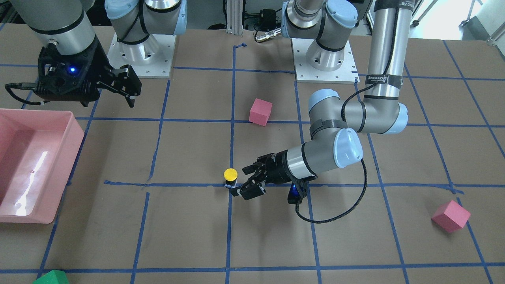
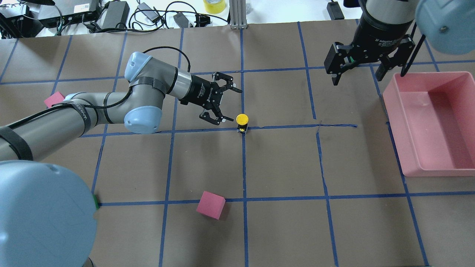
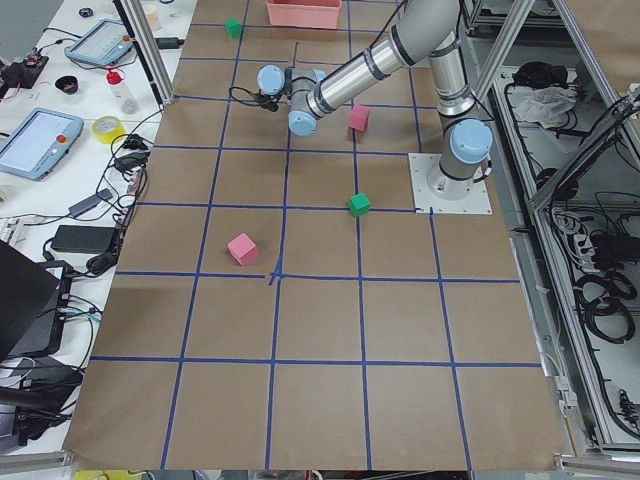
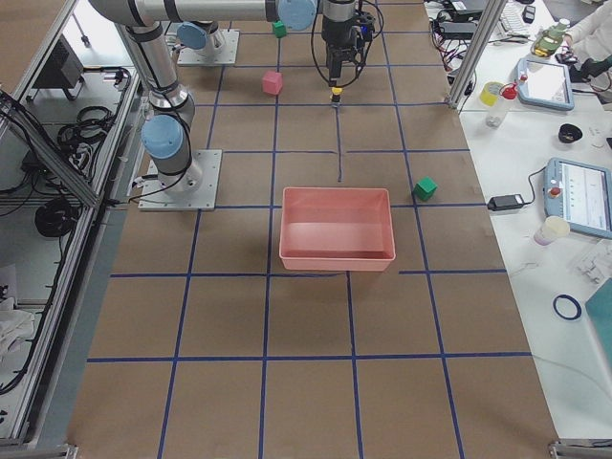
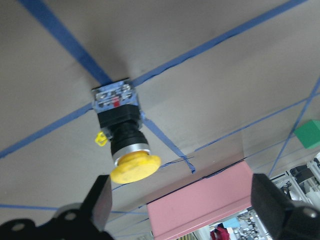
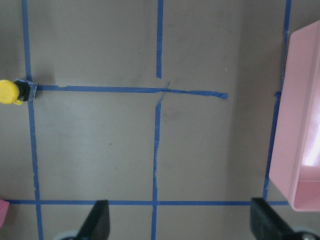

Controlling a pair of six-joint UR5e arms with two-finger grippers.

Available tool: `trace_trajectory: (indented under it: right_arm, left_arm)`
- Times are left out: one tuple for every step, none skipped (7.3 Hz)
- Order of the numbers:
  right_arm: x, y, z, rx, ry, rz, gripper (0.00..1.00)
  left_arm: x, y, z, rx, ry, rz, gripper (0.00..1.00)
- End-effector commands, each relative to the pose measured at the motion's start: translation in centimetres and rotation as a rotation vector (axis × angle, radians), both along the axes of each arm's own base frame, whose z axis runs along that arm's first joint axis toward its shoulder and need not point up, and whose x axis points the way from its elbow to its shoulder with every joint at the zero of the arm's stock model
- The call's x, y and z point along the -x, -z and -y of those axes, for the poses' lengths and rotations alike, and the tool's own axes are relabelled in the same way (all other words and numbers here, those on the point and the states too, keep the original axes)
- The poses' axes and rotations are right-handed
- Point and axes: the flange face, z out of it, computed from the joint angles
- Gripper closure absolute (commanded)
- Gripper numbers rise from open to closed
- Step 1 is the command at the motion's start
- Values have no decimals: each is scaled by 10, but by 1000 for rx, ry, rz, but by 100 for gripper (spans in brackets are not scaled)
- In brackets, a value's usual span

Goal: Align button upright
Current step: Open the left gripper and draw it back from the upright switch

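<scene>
The button (image 1: 230,176) stands upright on a blue tape crossing, with its yellow cap on top, black body and whitish-grey base on the paper. It also shows in the overhead view (image 2: 242,120), the left wrist view (image 5: 122,135) and the right wrist view (image 6: 10,92). My left gripper (image 1: 241,181) is open and empty, low over the table right beside the button, apart from it (image 2: 231,105). My right gripper (image 2: 358,76) is open and empty, held high near the pink bin, far from the button.
A pink bin (image 2: 423,76) sits at the table's right end (image 1: 35,113). Pink cubes lie near the robot's base (image 1: 260,112) and to the far left (image 1: 451,215). A green cube (image 1: 51,277) lies near the pink bin.
</scene>
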Motion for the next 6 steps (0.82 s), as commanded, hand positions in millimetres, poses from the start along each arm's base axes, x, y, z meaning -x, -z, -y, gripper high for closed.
trace_trajectory:
  right_arm:
    - [1,0,0,-2,1,-4,0]
    - [1,1,-1,-11,0,-7,0]
    - [0,1,-1,-13,-1,-1,0]
    - [0,1,-1,-11,1,-1,0]
    - [0,1,-1,-11,1,-1,0]
    - [0,1,-1,-11,1,-1,0]
  left_arm:
    - [-32,-36,-2,368,252,169,0]
    - [-51,-48,-7,490,362,239,0]
    - [-67,-60,-15,587,481,317,0]
    - [-82,-72,-22,642,668,443,0]
    - [-95,-86,-29,549,753,543,0]
    - [-104,-116,-35,416,821,611,0]
